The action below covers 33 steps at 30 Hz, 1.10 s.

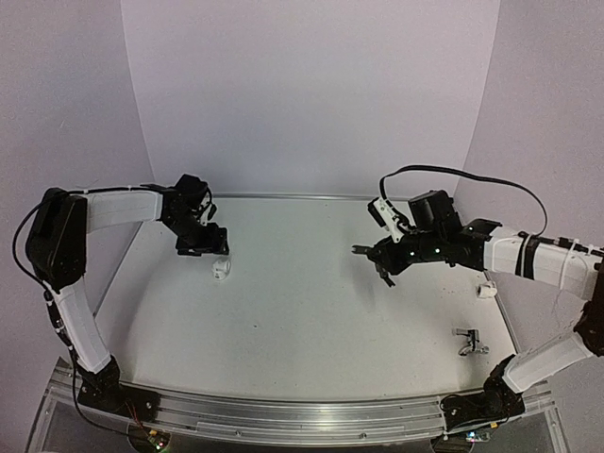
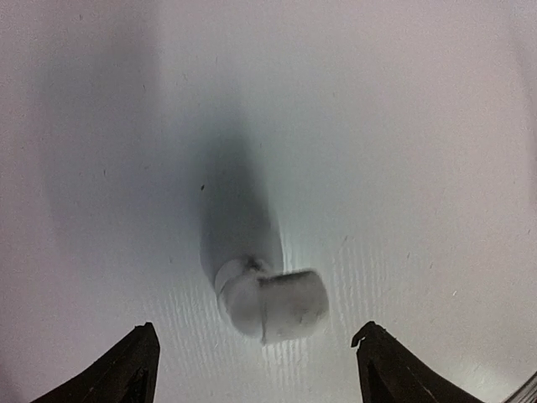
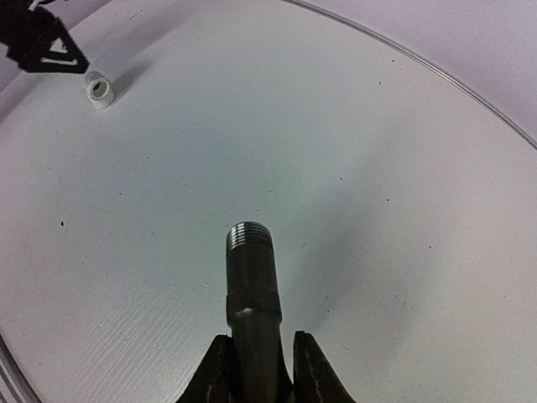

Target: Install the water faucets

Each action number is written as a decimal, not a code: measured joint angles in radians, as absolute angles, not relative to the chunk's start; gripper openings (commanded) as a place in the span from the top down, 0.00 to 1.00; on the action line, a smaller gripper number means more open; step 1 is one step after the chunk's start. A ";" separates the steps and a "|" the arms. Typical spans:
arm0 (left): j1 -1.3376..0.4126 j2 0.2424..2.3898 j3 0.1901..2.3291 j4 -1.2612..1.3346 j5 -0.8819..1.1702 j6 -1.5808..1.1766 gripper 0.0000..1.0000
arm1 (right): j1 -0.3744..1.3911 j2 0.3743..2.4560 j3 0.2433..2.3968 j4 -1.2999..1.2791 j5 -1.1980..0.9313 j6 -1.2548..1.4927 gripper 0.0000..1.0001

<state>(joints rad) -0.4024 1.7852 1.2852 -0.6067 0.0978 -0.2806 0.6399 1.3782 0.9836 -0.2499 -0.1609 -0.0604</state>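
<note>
The dark grey-black water faucet [image 3: 250, 277] sticks forward out of my right gripper [image 3: 256, 374], threaded end first. The jaws are shut on its body. From above, this faucet [image 1: 363, 250] hangs over the middle right of the table in the right gripper [image 1: 382, 255]. The shiny silver faucet [image 1: 469, 342] lies on the table at the near right. My left gripper [image 1: 208, 250] is open at the far left. In its wrist view a white elbow fitting [image 2: 273, 300] lies on the table just ahead of the left gripper [image 2: 256, 374], between the spread fingers [image 2: 126, 369].
The same white fitting [image 1: 220, 270] sits just in front of the left gripper, and it also shows far off in the right wrist view [image 3: 100, 89]. Another small white fitting [image 1: 487, 290] lies under the right arm. A straight metal rim [image 1: 283, 406] bounds the table's near edge.
</note>
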 measured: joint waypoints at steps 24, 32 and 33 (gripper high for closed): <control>-0.534 2.106 1.605 -0.956 -0.139 -0.621 0.07 | 0.640 1.201 0.924 -0.215 -0.262 -0.059 1.00; -0.527 2.148 1.674 -0.979 -0.159 -0.543 0.33 | 0.640 1.198 0.920 -0.202 -0.278 -0.055 1.00; -0.527 2.151 1.679 -0.979 -0.158 -0.538 0.34 | 0.640 1.197 0.920 -0.202 -0.279 -0.055 1.00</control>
